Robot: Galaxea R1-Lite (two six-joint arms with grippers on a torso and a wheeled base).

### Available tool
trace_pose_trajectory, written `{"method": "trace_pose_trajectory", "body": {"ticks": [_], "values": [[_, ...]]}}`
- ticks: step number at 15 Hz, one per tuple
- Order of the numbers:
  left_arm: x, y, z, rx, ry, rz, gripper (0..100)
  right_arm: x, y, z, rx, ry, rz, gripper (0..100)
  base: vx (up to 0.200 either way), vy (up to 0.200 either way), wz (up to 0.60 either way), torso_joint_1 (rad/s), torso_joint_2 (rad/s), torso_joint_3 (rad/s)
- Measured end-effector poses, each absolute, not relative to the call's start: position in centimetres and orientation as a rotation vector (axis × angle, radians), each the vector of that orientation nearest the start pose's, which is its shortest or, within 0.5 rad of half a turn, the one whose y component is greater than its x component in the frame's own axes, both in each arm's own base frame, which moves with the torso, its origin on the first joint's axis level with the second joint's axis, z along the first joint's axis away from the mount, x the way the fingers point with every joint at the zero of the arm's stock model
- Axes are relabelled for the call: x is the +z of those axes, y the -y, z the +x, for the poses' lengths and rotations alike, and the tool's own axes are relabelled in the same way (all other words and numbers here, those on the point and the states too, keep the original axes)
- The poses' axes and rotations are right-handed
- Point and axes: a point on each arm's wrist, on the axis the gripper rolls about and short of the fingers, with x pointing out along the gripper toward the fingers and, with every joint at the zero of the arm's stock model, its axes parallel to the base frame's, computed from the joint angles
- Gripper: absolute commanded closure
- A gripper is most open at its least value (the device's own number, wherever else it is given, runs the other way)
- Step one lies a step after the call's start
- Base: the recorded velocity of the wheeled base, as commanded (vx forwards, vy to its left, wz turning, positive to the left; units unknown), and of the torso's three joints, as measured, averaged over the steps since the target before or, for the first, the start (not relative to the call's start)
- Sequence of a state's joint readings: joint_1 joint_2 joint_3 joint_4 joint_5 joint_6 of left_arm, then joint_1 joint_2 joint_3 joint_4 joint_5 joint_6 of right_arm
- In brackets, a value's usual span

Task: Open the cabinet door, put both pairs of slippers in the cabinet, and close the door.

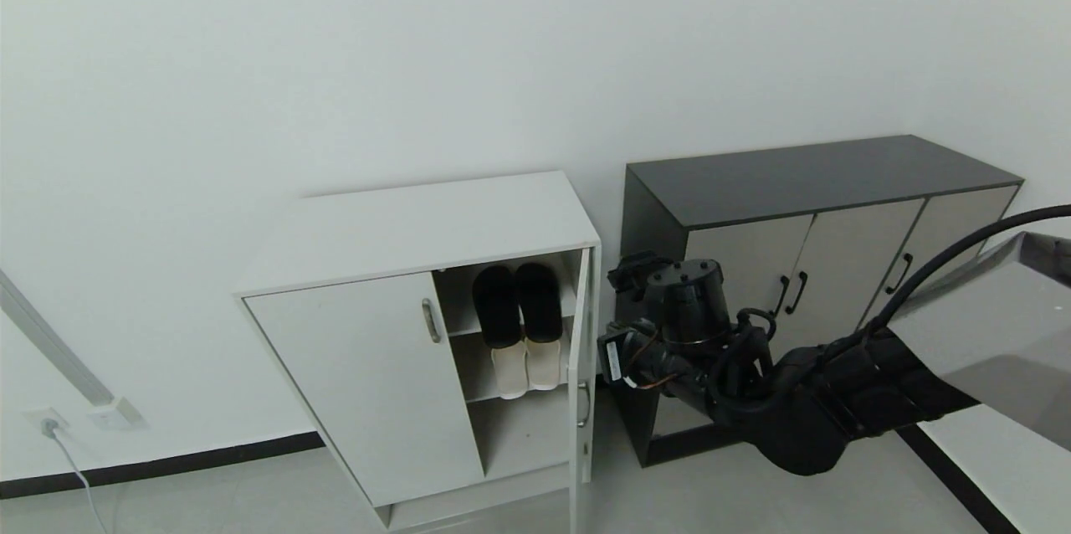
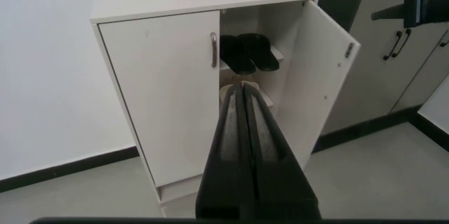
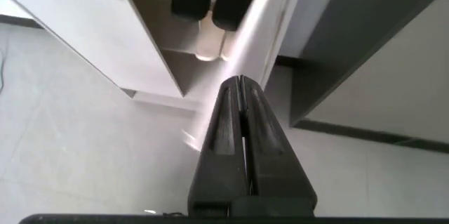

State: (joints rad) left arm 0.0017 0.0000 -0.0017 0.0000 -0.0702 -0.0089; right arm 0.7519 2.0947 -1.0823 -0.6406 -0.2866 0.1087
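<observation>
The white cabinet [image 1: 418, 224] has its left door shut and its right door [image 1: 581, 350] swung open, seen edge-on. A black pair of slippers [image 1: 519, 304] lies on the upper shelf and a white pair [image 1: 527, 367] on the shelf below. My right gripper [image 1: 604, 346] is shut and empty, just outside the open door; in the right wrist view its tips [image 3: 240, 80] sit close to the door's edge [image 3: 252, 27]. My left gripper [image 2: 242, 87] is shut and empty, in front of the cabinet opening and apart from it, hiding part of the white slippers [image 2: 226, 94].
A dark grey sideboard [image 1: 795, 182] with handled doors stands right of the white cabinet, close behind my right arm. A wall socket with a cable [image 1: 50, 425] is low on the left wall. Bare floor lies in front of both cabinets.
</observation>
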Motion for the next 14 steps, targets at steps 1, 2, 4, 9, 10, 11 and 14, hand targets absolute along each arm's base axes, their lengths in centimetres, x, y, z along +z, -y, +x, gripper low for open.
{"method": "trace_pose_trajectory", "body": {"ticks": [1, 2, 4, 9, 10, 11, 14], "values": [[7.60, 0.16, -2.30, -0.069, 0.001, -0.008, 100, 11.60, -26.88, 29.47, 0.445, -0.348, -0.083, 100, 0.000, 0.000, 0.00, 0.000, 0.00, 0.000], [7.60, 0.16, -2.30, -0.069, 0.001, -0.009, 100, 11.57, -26.79, 29.26, 0.449, -0.352, -0.086, 100, 0.000, 0.000, 0.00, 0.000, 0.00, 0.000], [7.60, 0.16, -2.30, -0.070, 0.001, -0.009, 100, 11.62, -26.77, 29.17, 0.456, -0.340, -0.078, 100, 0.000, 0.000, 0.30, 0.001, 0.00, -0.001], [7.60, 0.16, -2.30, -0.069, 0.001, -0.009, 100, 11.01, -26.69, 28.99, 0.481, -0.343, -0.076, 100, 0.000, 0.000, 0.60, 0.001, 0.00, 0.000], [7.60, 0.16, -2.30, -0.070, 0.001, -0.009, 100, 10.91, -26.66, 28.98, 0.482, -0.344, -0.080, 100, 0.000, 0.000, 0.00, 0.000, 0.00, 0.000], [7.61, 0.16, -2.30, -0.069, 0.002, -0.009, 100, 10.96, -26.68, 28.95, 0.485, -0.330, -0.090, 100, 0.000, 0.000, 0.00, 0.000, 0.00, 0.000], [7.58, 0.16, -2.30, -0.069, 0.001, -0.009, 100, 10.94, -26.50, 28.96, 0.485, -0.290, -0.089, 100, 0.000, 0.000, 0.00, 0.000, 0.00, 0.000]]}}
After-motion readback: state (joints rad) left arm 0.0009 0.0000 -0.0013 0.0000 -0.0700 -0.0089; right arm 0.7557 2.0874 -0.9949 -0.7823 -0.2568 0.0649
